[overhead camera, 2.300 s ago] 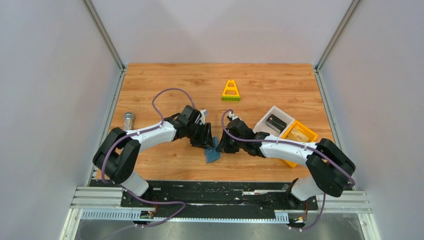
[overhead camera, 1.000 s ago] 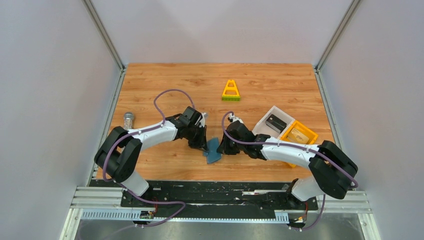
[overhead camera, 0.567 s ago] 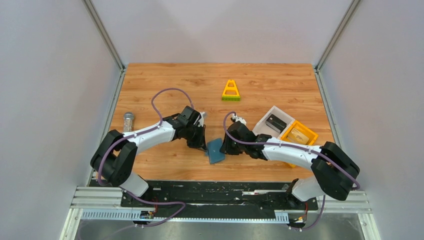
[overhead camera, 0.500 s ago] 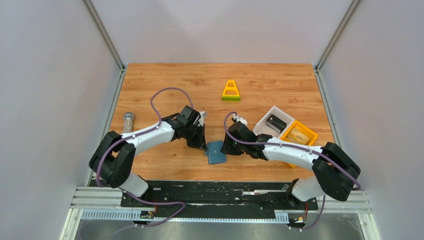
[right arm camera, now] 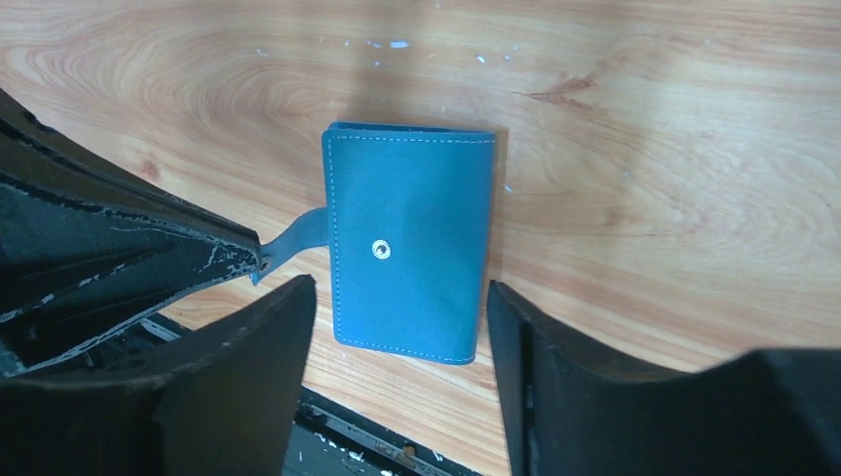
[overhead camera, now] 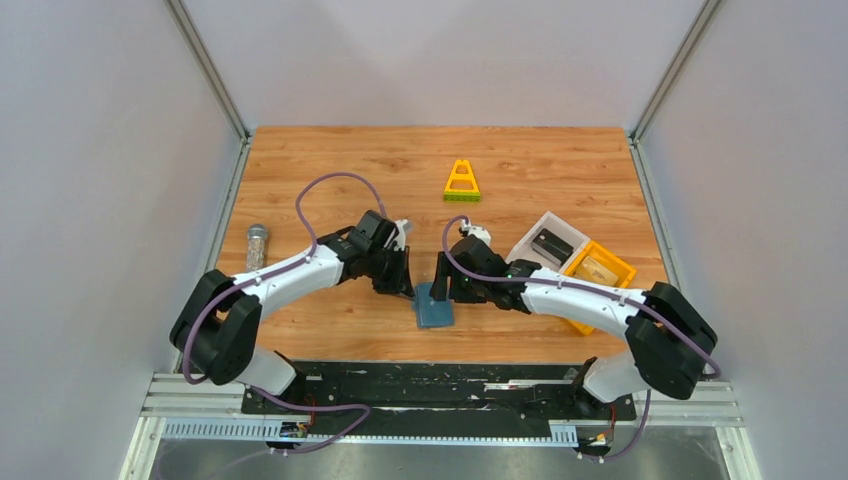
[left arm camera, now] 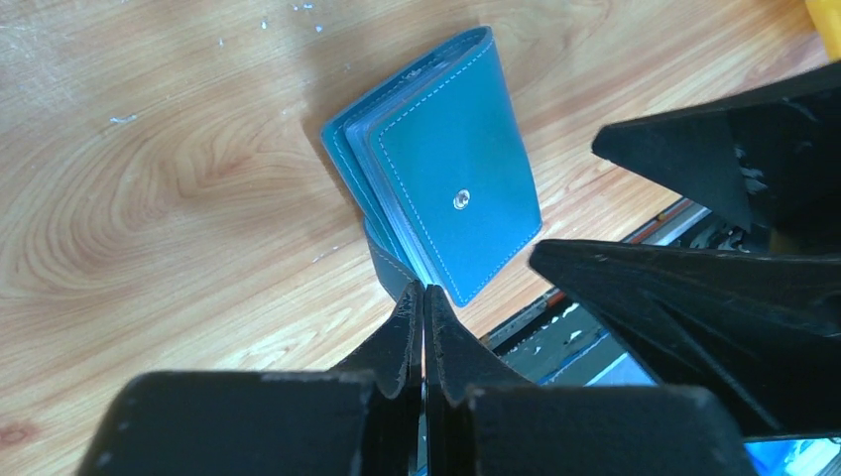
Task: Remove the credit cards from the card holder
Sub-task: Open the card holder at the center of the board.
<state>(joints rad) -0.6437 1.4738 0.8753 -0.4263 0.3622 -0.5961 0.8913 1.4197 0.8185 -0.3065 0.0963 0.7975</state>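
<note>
On the grey-walled wooden table [overhead camera: 330, 160], left gripper [left arm camera: 424, 297] pinches the card holder [right arm camera: 412, 243]; right gripper [right arm camera: 397, 297] spread open.

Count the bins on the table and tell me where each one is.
2. The white bin sits mid-right; the yellow bin is beside it, further right. The right arm partly hides the yellow one.

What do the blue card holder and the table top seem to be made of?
The card holder: probably leather or imitation leather, matte, with pale edge stitching and a shiny metal snap stud. The table top: wood or wood-look laminate, grain visible, scuffed.
</note>
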